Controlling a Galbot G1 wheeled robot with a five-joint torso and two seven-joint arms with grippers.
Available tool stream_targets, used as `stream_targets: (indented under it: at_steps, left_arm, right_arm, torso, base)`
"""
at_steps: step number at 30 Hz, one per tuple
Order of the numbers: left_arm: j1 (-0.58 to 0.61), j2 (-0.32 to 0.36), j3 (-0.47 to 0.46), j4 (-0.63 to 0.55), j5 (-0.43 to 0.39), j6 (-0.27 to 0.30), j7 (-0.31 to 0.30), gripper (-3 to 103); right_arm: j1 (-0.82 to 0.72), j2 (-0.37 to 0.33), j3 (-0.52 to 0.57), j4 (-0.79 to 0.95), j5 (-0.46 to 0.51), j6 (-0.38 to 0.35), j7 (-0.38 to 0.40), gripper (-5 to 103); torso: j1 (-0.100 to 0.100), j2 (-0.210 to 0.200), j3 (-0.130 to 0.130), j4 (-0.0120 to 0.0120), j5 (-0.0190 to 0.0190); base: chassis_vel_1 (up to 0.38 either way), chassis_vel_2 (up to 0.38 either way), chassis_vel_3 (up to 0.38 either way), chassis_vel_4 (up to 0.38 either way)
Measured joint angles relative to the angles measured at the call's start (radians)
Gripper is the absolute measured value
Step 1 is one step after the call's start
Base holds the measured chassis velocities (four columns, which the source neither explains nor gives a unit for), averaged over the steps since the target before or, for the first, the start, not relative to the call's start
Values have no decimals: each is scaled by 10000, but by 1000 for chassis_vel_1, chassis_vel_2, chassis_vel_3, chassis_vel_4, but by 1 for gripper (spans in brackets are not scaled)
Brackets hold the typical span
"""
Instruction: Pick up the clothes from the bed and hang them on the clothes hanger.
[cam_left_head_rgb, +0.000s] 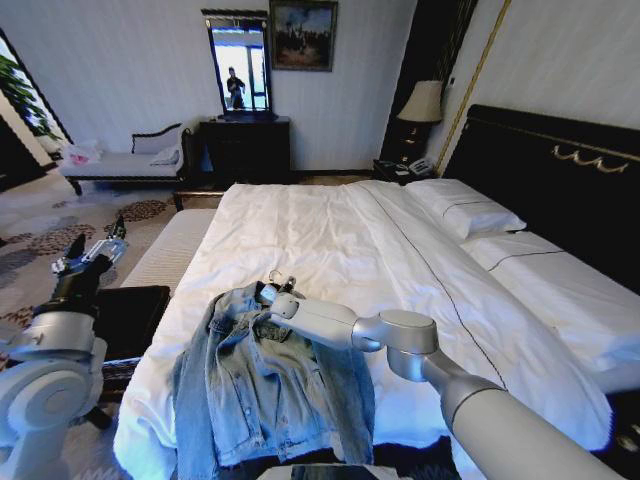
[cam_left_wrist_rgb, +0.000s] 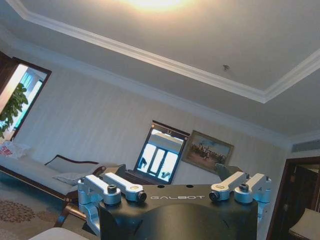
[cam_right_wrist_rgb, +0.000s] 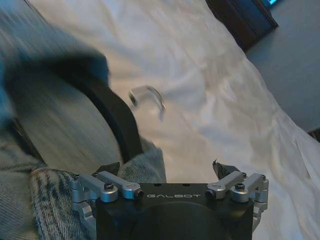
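Denim first: the jacket (cam_left_head_rgb: 270, 385) lies spread at the foot of the bed (cam_left_head_rgb: 330, 235), collar toward the far side of the bed, with the black hanger (cam_right_wrist_rgb: 112, 112) inside its neck and the metal hook (cam_left_head_rgb: 279, 277) poking out at twelve o'clock. At that collar sits my right gripper (cam_left_head_rgb: 268, 292), jaws apart around cloth and hanger bar (no firm hold yet, I judge). Closing on both together should stop the jacket sliding off. At nine o'clock, my left gripper (cam_left_head_rgb: 92, 254) waits spread wide, empty.
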Motion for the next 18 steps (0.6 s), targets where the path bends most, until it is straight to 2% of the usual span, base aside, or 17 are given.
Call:
stream_targets:
  at_steps: [3, 6, 10, 18]
  left_arm:
    - [-54, -17, 135, 24, 72, 3, 0, 100]
    - [-74, -28, 170, 58, 100, 4, 0, 100]
    - [-96, -35, 182, 120, 110, 4, 0, 100]
    - [-138, -56, 294, 147, 150, -10, 9, 100]
  right_arm:
    - [-176, -10, 303, -1014, -650, 686, -925, 100]
    - [-208, -19, 358, -1130, -673, 888, -1219, 100]
    - [-255, -34, 365, -965, -509, 989, -1251, 100]
    - [-264, -35, -123, -795, -296, 1008, -1164, 100]
  torso:
    - [-1, 0, 0, 1, 1]
    - [-1, 2, -1, -1, 1]
    - [0, 2, -2, -7, -2]
    - [-1, 2, -2, 2, -1]
  base:
    - [0, 0, 0, 0]
    - [0, 0, 0, 0]
    - [0, 0, 0, 0]
    - [0, 0, 0, 0]
